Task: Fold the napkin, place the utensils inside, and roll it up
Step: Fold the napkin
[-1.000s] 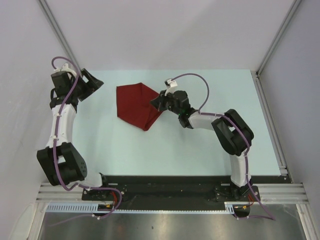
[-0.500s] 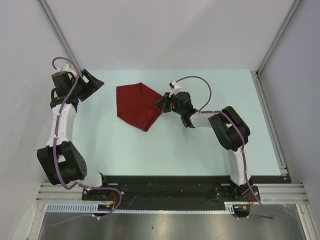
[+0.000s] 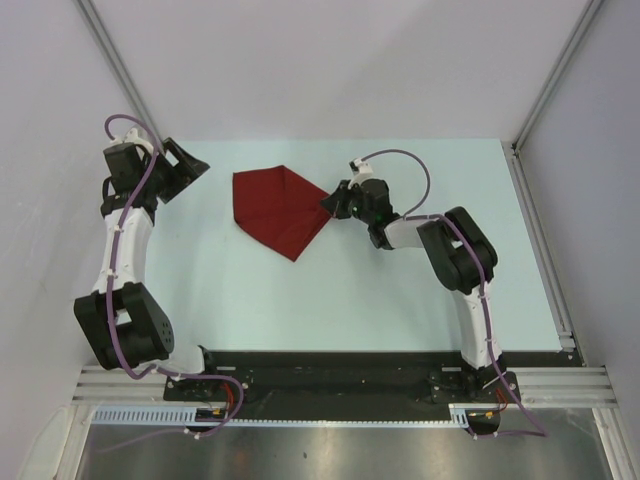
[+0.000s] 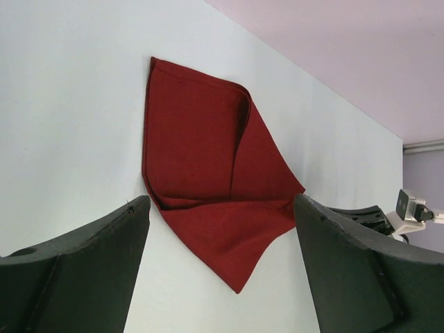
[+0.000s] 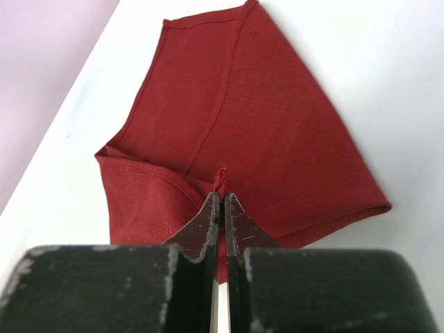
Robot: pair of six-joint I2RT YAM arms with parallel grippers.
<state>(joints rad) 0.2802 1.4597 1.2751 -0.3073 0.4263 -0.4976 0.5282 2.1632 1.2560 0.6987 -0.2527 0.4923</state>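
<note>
The dark red napkin (image 3: 272, 208) lies partly folded on the pale table, left of middle. My right gripper (image 3: 329, 206) is shut on a small pinch of the napkin's right corner; the right wrist view shows the cloth (image 5: 263, 118) nipped between the closed tips of that gripper (image 5: 222, 198). My left gripper (image 3: 196, 165) hovers open at the far left, apart from the cloth. In the left wrist view its gripper (image 4: 220, 208) frames the napkin (image 4: 201, 159) between wide-spread fingers. The utensils are out of view.
The light table (image 3: 400, 300) is bounded by white walls at the back and sides. A metal rail (image 3: 541, 240) runs along its right edge. The arm bases stand on a black plate (image 3: 340, 375) at the near edge.
My right gripper has moved to the right with the napkin's corner in it, drawing that side of the cloth out into a point. The left arm has not moved.
</note>
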